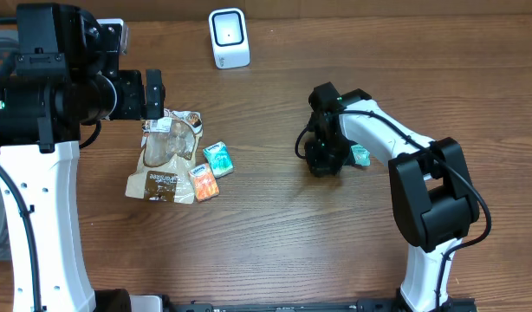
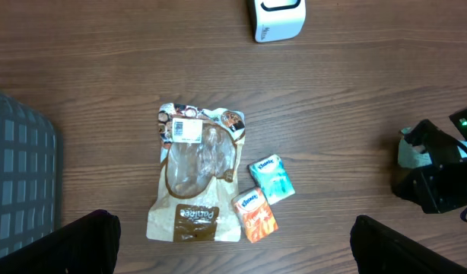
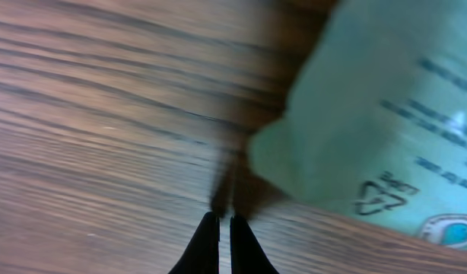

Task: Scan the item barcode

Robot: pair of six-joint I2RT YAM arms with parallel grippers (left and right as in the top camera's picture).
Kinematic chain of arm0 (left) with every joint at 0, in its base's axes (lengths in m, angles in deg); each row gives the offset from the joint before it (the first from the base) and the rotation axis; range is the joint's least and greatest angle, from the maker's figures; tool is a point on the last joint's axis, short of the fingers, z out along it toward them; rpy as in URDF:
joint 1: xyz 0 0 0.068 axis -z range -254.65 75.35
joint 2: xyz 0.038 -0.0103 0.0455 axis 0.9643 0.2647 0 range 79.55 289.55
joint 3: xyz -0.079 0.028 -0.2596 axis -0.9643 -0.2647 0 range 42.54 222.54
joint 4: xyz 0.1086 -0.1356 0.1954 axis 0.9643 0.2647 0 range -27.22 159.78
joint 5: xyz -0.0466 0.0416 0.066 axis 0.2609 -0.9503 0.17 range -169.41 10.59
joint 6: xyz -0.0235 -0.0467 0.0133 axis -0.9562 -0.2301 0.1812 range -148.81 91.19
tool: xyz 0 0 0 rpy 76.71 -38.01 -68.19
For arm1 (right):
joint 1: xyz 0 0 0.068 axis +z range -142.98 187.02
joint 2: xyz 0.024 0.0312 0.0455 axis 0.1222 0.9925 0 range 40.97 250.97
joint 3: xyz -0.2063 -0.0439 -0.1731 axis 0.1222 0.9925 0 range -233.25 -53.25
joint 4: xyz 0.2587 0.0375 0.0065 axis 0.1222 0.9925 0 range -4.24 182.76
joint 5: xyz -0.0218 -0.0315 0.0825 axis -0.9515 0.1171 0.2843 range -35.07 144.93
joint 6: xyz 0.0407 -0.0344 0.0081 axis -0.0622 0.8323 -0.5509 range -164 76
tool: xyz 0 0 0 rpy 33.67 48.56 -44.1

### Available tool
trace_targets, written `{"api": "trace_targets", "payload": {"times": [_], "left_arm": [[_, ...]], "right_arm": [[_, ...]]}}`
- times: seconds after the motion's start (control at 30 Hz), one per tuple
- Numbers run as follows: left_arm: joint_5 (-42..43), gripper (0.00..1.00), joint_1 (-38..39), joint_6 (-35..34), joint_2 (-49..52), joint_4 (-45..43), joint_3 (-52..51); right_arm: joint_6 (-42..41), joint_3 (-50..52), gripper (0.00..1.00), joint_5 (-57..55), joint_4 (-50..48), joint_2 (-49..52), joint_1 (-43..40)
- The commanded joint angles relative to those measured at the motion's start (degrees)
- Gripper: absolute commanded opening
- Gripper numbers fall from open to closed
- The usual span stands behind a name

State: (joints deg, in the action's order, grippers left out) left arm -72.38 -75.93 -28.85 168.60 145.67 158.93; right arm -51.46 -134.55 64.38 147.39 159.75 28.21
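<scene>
Nearest entry: the right gripper (image 3: 224, 219), its two fingers pressed together with nothing between them, tips low over the table (image 3: 81, 114). Next, just beside those tips: a pale green packet (image 3: 370, 114), lying flat, print and a recycling mark on its upper face. We find no barcode on the part we can see. We take this packet for the thing to be scanned. It lies outside the closed fingers, not in them, and we cannot tell whether it touches them. Further off, well apart from it: a clear-fronted snack bag (image 1: 166, 165) with a white label near its top, and at its edge a teal pack (image 1: 218, 159) and an orange pack (image 1: 203, 183). Above the bag's top hangs the left gripper (image 1: 152, 95), spread as wide as it goes and holding nothing. At the left side, a grey crate (image 2: 20, 175). Farthest entry: the white scanner (image 1: 229, 39), standing at the far edge of the table. Hazards, as we judge them: a lift from this pose would come up empty, since the pinch has closed beside the packet. Closed tips moved sideways could shove it along the wood. Thin, flat film offers little edge to catch. A weak hold could drop it on the long way to the scanner. If the code sits on the hidden face, presenting this face would give no read.
</scene>
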Motion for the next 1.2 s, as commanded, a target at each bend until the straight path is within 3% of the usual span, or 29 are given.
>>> {"api": "trace_targets", "payload": {"times": [0.0,0.63,1.0,1.17], "left_arm": [[-0.2,1.00,-0.3,-0.1,-0.2,0.0,0.7],[-0.2,0.99,-0.3,-0.1,-0.2,0.0,0.7],[-0.2,1.00,-0.3,-0.2,-0.2,0.0,0.7],[-0.2,1.00,-0.3,-0.1,-0.2,0.0,0.7]], "right_arm": [[0.0,0.3,0.04,-1.2,-0.3,0.3,-1.8],[-3.0,-1.1,0.04,-1.1,1.4,0.3,-8.7],[-0.7,-22.1,0.06,6.5,17.1,-0.1,-8.3],[1.8,-27.5,0.18,14.1,19.7,-0.2,-7.8]]}}
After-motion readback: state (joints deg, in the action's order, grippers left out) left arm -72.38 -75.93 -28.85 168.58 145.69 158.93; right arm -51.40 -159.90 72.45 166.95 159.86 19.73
